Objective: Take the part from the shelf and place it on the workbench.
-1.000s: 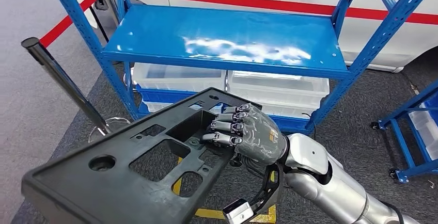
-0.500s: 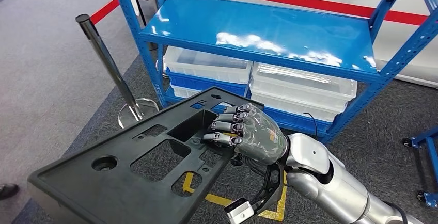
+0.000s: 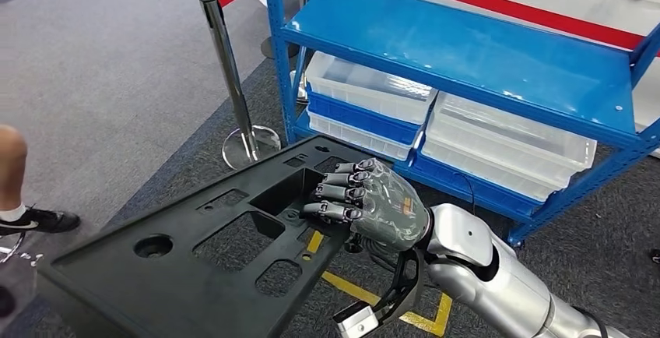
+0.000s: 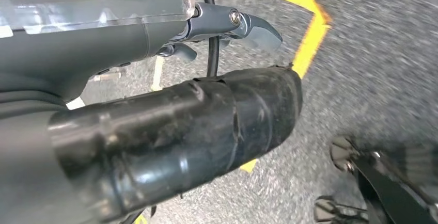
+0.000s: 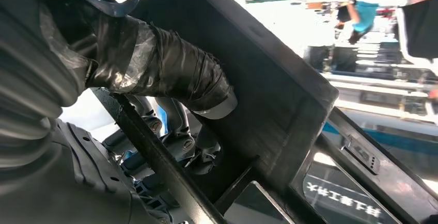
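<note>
Part: a flat black moulded panel with rectangular cut-outs and one round hole, carried in the air over the grey carpeted floor, tilted, its far edge higher. Head view: the right hand grips the panel's right edge, fingers curled over the top face into a recess. Behind stands a blue steel shelf with clear plastic bins on its lower level. A chrome stanchion post stands left of the shelf, yellow floor tape lies under the arm, and a person's leg and shoe show at the left edge. Left wrist view: the left hand hangs above the carpet; whether its fingers are spread or closed cannot be told. Right wrist view: the thumb presses one face of the panel and the dark fingers clasp the other.
</note>
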`<action>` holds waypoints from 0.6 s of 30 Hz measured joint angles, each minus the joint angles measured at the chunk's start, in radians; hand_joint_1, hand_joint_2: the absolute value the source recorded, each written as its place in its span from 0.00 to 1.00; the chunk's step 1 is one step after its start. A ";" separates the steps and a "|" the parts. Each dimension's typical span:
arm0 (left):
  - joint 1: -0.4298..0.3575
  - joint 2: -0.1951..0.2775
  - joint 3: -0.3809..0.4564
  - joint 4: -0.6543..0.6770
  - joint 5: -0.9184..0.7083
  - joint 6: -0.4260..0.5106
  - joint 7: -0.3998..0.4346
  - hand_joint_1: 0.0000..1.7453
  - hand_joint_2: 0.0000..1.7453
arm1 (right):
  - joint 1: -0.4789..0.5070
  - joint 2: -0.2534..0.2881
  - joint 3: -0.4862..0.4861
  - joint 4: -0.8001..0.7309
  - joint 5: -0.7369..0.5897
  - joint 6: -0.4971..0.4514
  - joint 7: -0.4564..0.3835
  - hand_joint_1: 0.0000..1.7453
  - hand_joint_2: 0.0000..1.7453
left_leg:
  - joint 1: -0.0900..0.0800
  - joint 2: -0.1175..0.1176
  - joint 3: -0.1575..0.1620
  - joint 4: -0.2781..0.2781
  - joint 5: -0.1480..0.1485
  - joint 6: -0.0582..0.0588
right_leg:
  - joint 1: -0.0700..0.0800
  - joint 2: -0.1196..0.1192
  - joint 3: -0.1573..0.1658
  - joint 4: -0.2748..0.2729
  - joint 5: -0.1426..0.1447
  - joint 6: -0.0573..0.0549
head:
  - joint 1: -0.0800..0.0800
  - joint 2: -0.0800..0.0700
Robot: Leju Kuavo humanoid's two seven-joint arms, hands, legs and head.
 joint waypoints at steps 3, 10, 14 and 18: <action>0.000 -0.002 0.001 0.000 0.000 0.002 0.000 0.00 0.00 | 0.001 0.000 0.001 0.000 0.008 -0.002 0.006 1.00 1.00 | 0.000 -0.037 -0.028 0.016 0.016 -0.010 | 0.005 0.050 0.113 -0.181 0.040 -0.018 | 0.000 0.000; 0.011 -0.005 0.001 0.000 -0.002 0.002 -0.001 0.00 0.00 | 0.003 0.007 0.010 0.000 0.014 -0.013 0.017 1.00 1.00 | 0.005 0.008 -0.087 0.119 -0.060 -0.049 | -0.002 -0.008 0.101 -0.233 0.088 -0.040 | -0.001 0.000; 0.006 -0.005 0.001 0.000 -0.003 0.002 -0.006 0.00 0.00 | 0.005 0.007 0.010 0.000 0.008 -0.012 0.024 1.00 1.00 | 0.026 0.044 -0.113 0.292 -0.123 -0.072 | 0.000 -0.064 0.055 -0.223 0.114 -0.035 | -0.002 0.000; 0.003 -0.004 0.001 0.000 -0.003 0.001 -0.007 0.00 0.00 | 0.002 0.007 0.011 -0.001 0.005 -0.012 0.024 1.00 1.00 | 0.026 0.115 0.066 0.068 -0.070 -0.074 | 0.001 -0.116 0.029 -0.212 0.131 -0.019 | -0.002 0.000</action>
